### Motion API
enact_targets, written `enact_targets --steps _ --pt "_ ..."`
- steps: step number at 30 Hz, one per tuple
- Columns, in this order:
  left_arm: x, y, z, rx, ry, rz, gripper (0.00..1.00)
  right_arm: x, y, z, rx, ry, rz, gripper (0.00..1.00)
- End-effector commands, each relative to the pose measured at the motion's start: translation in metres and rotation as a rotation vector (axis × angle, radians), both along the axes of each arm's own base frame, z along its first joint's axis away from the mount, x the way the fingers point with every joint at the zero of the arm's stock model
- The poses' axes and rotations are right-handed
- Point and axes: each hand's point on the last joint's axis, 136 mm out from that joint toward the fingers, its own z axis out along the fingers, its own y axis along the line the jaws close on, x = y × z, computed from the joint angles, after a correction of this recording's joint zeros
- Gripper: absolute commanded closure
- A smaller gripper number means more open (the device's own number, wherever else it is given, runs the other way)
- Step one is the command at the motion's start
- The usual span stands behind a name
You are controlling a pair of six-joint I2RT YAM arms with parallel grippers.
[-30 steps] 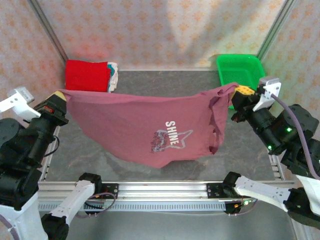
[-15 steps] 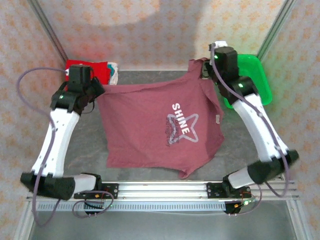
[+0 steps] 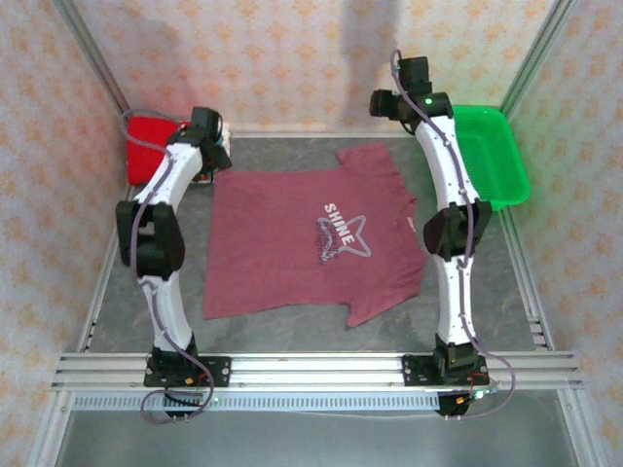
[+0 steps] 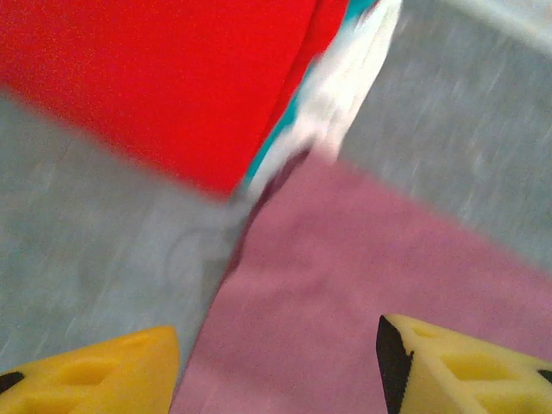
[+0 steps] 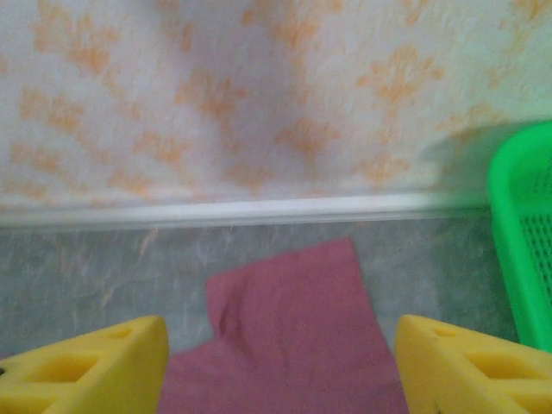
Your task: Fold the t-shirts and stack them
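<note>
The maroon t-shirt (image 3: 311, 233) with the white "SHINE" star print lies spread flat, print up, in the middle of the grey table (image 3: 506, 282). My left gripper (image 3: 207, 133) hovers open over its far left corner (image 4: 362, 285), yellow fingertips (image 4: 466, 371) wide apart, nothing between them. My right gripper (image 3: 399, 97) is open above the far right sleeve (image 5: 293, 319), holding nothing. The folded bright red shirt (image 3: 151, 141) with whitish ones (image 4: 336, 95) beside it sits at the far left corner.
A green plastic basket (image 3: 492, 156) stands at the far right, its rim (image 5: 522, 250) just right of my right gripper. The patterned back wall (image 5: 259, 95) is close behind both grippers. Both arms stretch far across the table's sides.
The shirt went from hanging stretched between both grippers to lying flat on the table. Both grippers let go of it and now stand open at the far edge.
</note>
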Motion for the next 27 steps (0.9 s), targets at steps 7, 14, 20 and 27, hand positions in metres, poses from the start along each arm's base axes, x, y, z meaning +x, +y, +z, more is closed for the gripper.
enact_targets --steps 7,14,20,27 --pt "-0.084 -0.037 -0.012 -0.059 -0.015 -0.094 0.46 -0.142 0.041 -0.070 0.215 0.091 0.072 0.37" --pt "-0.088 -0.045 -0.059 -0.064 0.053 -0.108 0.50 -0.161 0.012 -0.163 0.067 0.268 -0.064 0.62" --pt "-0.059 -0.061 -0.082 -0.034 0.095 -0.129 0.57 -0.134 0.000 -0.201 0.080 0.297 -0.181 0.62" --pt "-0.024 -0.067 -0.115 -0.047 0.153 -0.100 0.61 -0.107 -0.019 -0.236 0.115 0.337 -0.292 0.62"
